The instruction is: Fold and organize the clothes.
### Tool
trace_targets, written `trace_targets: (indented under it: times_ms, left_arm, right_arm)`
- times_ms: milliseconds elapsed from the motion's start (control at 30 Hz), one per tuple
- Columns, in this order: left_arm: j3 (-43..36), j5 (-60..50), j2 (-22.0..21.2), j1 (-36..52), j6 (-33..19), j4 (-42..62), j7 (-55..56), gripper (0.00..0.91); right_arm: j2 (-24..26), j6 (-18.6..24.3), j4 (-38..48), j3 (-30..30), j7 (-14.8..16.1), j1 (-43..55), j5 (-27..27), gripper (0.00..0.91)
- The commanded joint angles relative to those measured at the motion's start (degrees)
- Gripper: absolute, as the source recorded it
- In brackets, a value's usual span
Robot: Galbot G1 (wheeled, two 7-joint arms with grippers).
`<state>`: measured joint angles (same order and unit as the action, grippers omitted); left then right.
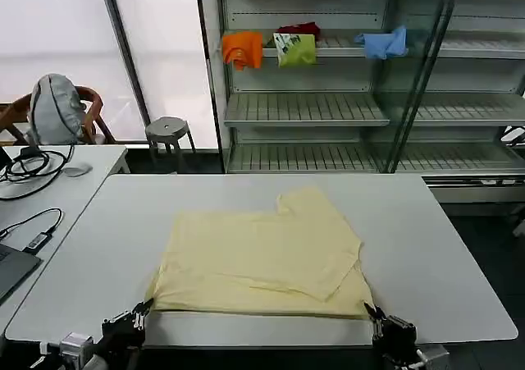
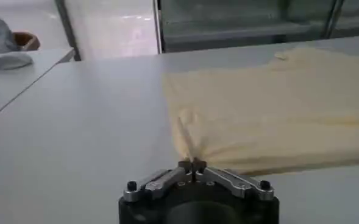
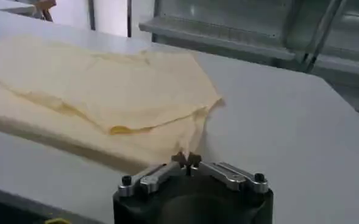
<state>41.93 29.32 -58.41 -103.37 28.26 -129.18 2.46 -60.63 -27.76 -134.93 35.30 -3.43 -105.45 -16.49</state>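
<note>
The clothes are one pale cream-yellow T-shirt (image 1: 262, 259), lying partly folded in the middle of the grey table (image 1: 443, 255), with a sleeve part laid over its right side. My left gripper (image 1: 146, 308) sits at the shirt's near left corner, by the table's front edge. In the left wrist view this gripper (image 2: 192, 163) is shut on a pinch of the shirt (image 2: 277, 109). My right gripper (image 1: 369, 311) is at the near right corner. In the right wrist view it (image 3: 186, 159) is shut on the shirt (image 3: 106, 91), whose fabric draws to a point at the tips.
A metal shelf (image 1: 303, 107) behind the table holds orange (image 1: 243, 48), lime-green (image 1: 295, 48) and light blue (image 1: 382, 43) garments. A side table (image 1: 49, 189) at the left carries cables and a laptop. A stool (image 1: 167, 130) stands behind the table.
</note>
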Motion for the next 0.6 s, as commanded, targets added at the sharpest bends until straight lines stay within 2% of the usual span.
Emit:
trace_targets:
  times_ms: [33, 267, 367, 467, 600]
  left_arm:
    - [2.86, -1.1, -0.09, -4.13, 1.59, -4.96, -0.28, 0.907]
    - [6.46, -0.45, 0.78, -0.88, 2.5, -7.4, -1.46, 0.907]
    - [7.11, 1.7, 1.47, 2.22, 2.54, -5.73, -1.4, 0.907]
    - [7.09, 4.32, 2.25, 5.05, 2.34, -4.53, -1.25, 0.907]
    - [3.78, 5.77, 4.46, 12.56, 1.58, -0.93, -1.55, 0.907]
  right_arm:
    - [-0.11, 0.17, -2.9, 1.67, 1.14, -3.96, 2.21, 0.907]
    - [0.91, -0.52, -5.7, 4.28, 2.71, -3.72, 0.9, 0.907]
    - [1.37, -0.84, -7.14, 6.15, 3.17, -2.4, -2.28, 0.907]
    - [2.57, -0.98, -7.76, 7.96, 2.58, 1.48, -6.5, 0.907]
    - [4.32, -2.01, -4.3, 4.5, -0.18, 11.9, -8.79, 0.907]
